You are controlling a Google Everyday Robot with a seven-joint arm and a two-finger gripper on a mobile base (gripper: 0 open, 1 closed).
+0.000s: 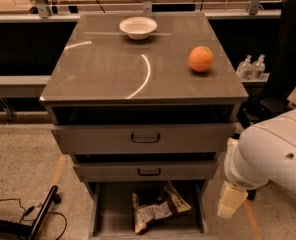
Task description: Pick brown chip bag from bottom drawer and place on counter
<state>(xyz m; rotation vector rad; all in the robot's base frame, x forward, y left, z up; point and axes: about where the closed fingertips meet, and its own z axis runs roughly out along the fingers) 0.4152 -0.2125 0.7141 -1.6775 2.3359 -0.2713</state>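
A grey cabinet stands with its bottom drawer open. The bag lies crumpled inside the drawer. The hand, cream-coloured under a white arm, hangs outside the drawer at the bag's 3 o'clock, apart from it. The hand is released. On the surface an orange sits at 2 o'clock and a bowl at 12.

Wht bowl, orange, 2 btls
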